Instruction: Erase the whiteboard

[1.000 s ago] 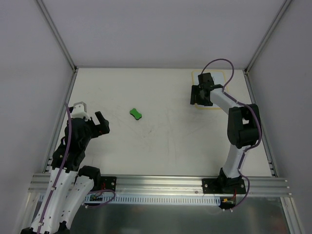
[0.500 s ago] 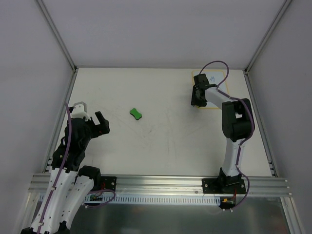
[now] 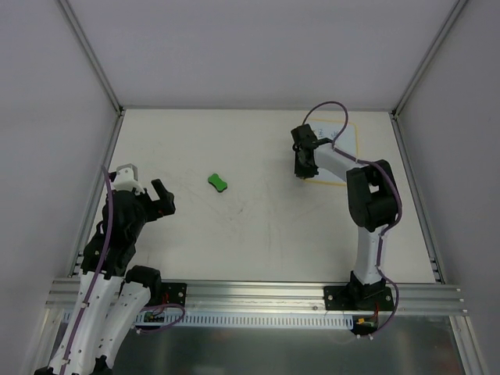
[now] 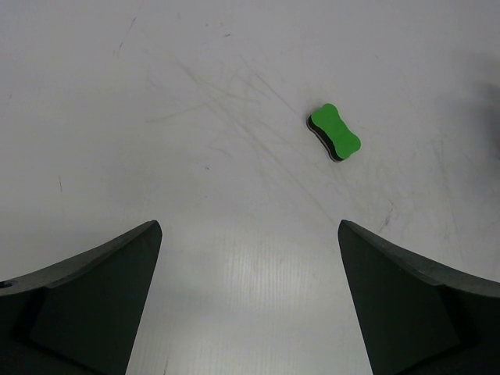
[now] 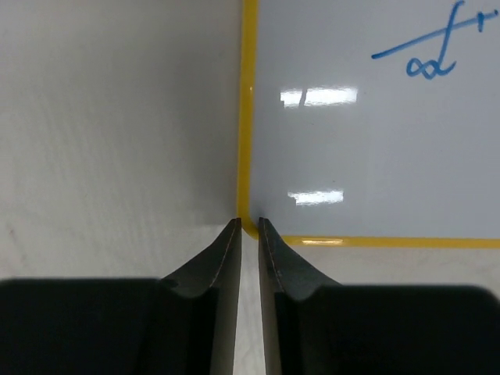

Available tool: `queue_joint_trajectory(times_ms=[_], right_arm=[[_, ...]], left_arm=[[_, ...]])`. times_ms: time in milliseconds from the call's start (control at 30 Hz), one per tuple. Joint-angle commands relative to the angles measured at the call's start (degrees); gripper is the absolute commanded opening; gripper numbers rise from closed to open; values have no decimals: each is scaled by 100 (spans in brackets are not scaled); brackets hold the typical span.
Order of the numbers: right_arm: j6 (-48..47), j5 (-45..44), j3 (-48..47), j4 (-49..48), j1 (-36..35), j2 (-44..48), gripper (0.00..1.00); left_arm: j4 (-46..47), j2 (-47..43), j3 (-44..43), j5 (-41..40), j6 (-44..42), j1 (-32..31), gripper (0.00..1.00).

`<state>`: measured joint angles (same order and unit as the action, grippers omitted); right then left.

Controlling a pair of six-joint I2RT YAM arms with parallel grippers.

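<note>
The whiteboard [image 3: 347,137] lies at the back right of the table, white with a yellow rim, and blue marks [image 5: 431,48] show near its upper right in the right wrist view. My right gripper [image 5: 249,221] is closed to a narrow slit on the lower left corner of the whiteboard [image 5: 367,133], with the rounded rim between its tips. From above, that gripper [image 3: 301,172] sits at the board's left edge. A small green eraser [image 3: 218,183] lies left of centre. My left gripper [image 3: 147,181] hangs wide open and empty, short of the eraser [image 4: 334,133].
Grey walls and aluminium posts close the table [image 3: 258,226] in at the back and on both sides. A metal rail [image 3: 258,295] carrying both arm bases runs along the near edge. Faint scuffs mark the table top.
The right gripper has closed on the whiteboard's corner and moved left and nearer, and the board has shifted with it. The left arm and the eraser have not moved.
</note>
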<state>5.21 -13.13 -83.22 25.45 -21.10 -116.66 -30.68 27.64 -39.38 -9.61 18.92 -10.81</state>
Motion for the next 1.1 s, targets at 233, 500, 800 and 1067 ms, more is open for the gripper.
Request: queue_joint_trajectory(times_ms=[233,500,800,1067], right_arm=[[884,960,1307,865,-1800,670,18],[1465,1154,2047,856,-3399,1391,25],[1132,-31,1985,1014,-3051,3034,44],[526,-121,2503,953,-373,3545,44]], left_arm=[[202,-224,123,-15,-46,17,99],[202,-250,141,29,-37,17,99],[202,-233,158,73,-46,17,99],[202,-241,158,108,-46,17,99]])
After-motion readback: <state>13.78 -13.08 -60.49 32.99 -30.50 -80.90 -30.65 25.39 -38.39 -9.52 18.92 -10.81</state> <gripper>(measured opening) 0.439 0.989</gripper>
